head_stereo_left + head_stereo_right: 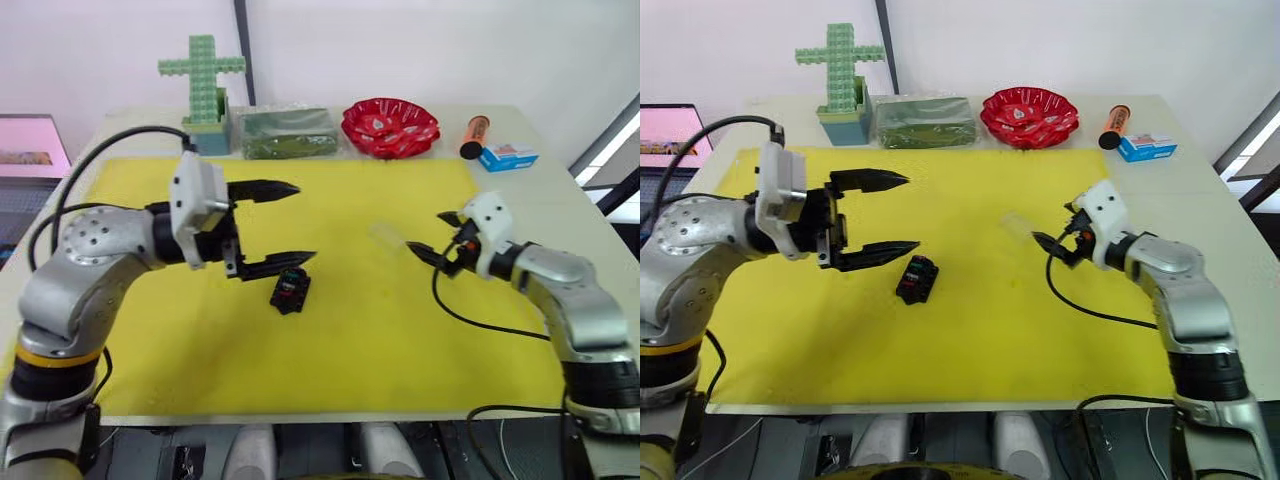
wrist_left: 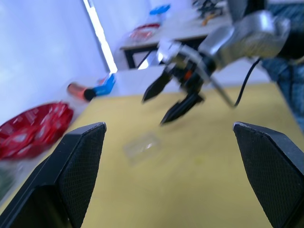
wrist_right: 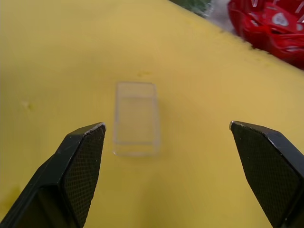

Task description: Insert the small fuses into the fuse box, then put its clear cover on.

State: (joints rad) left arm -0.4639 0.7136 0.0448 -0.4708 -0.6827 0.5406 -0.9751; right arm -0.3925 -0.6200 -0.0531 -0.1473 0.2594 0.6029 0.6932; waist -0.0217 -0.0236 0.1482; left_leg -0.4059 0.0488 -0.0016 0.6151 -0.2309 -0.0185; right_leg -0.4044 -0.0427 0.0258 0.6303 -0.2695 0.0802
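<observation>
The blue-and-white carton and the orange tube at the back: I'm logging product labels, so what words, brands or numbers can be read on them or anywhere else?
None can be read.
Blue-and-white carton: printing there, too small to read.
Orange tube: no legible text.
Fuse box: coloured fuses in it, no readable markings.
Clear cover: plain.

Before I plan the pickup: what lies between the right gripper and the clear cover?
Only bare yellow mat, per the right wrist view; right gripper, clear cover.
</observation>
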